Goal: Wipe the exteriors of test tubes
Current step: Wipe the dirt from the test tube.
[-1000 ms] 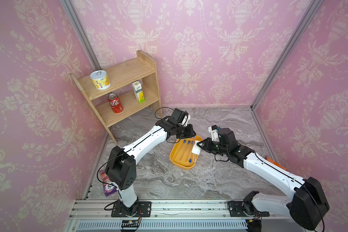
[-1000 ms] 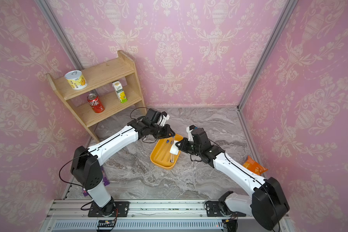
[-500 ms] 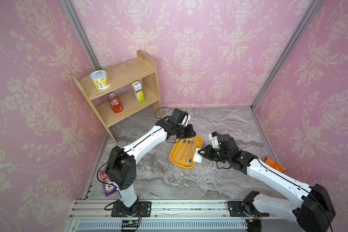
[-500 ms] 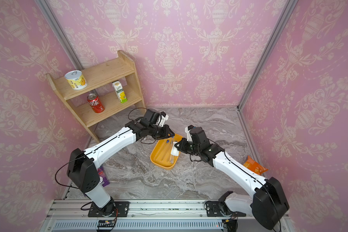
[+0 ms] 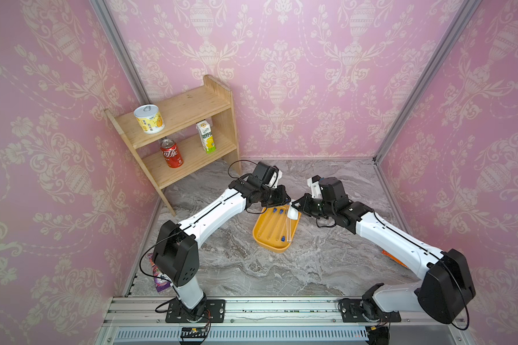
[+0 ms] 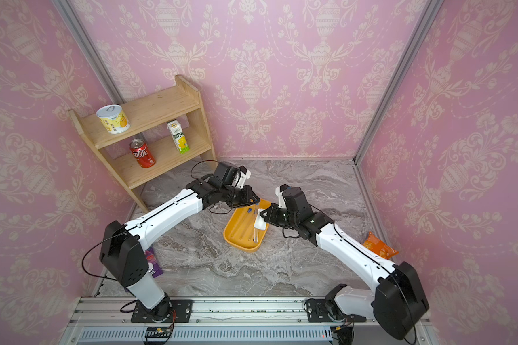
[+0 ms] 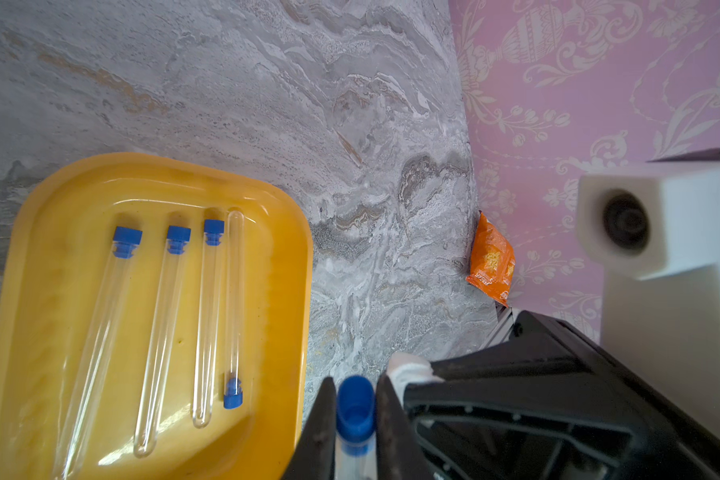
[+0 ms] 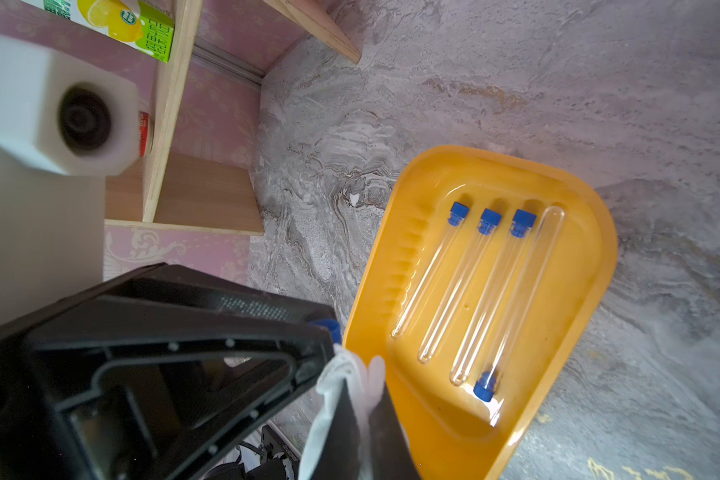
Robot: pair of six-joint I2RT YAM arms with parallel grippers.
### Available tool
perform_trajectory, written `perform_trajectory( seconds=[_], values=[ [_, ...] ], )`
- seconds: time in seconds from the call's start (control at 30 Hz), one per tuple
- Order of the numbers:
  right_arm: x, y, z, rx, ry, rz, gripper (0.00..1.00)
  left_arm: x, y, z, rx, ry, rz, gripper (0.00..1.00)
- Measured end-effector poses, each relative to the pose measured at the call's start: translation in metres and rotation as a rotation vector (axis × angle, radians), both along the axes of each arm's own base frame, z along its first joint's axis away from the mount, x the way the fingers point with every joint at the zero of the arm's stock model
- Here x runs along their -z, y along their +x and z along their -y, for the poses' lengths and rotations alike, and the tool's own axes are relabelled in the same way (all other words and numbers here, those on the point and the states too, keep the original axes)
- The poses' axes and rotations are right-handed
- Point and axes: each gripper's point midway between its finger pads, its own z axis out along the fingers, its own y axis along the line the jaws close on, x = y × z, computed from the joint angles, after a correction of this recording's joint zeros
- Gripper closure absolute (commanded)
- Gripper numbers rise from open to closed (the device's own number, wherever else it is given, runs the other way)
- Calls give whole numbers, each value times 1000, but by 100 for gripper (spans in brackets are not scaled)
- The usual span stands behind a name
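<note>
A yellow tray [image 5: 270, 245] [image 7: 30, 232] lies on the marble table. Several clear test tubes [image 7: 163, 332] [image 8: 462, 286] with blue caps lie side by side in it. My left gripper [image 7: 352, 390] [image 5: 284, 200] is shut on the blue cap end of another test tube [image 7: 355, 409]. In both top views this tube [image 5: 288, 231] hangs down over the tray. My right gripper [image 8: 360, 386] [image 5: 295, 207] is shut on a white wiping cloth [image 8: 337, 374] [image 5: 293, 213]. The cloth sits against the tube's upper part, just below the left fingers.
A wooden shelf [image 5: 189, 113] at the back left holds a yellow tin, a red cola can and a juice carton. An orange snack packet [image 6: 379, 246] lies by the right wall. A purple packet [image 6: 151, 264] lies by the left arm's base. Pink walls close three sides.
My right gripper slid the cloth down the hanging tube and then back up near the left gripper. The left gripper has held the tube still.
</note>
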Motion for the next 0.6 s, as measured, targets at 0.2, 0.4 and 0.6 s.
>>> perform_trajectory(
  seconds=[0.2, 0.4, 0.6],
  values=[
    [2, 0, 0, -3, -6, -4, 100, -1, -1, 0, 2, -2, 1, 85],
    [3, -23, 3, -19, 23, -1, 100, -1, -1, 1, 3, -2, 1, 85],
    [19, -57, 0, -51, 30, -28, 100, -1, -1, 1, 3, -2, 1, 85]
  ],
)
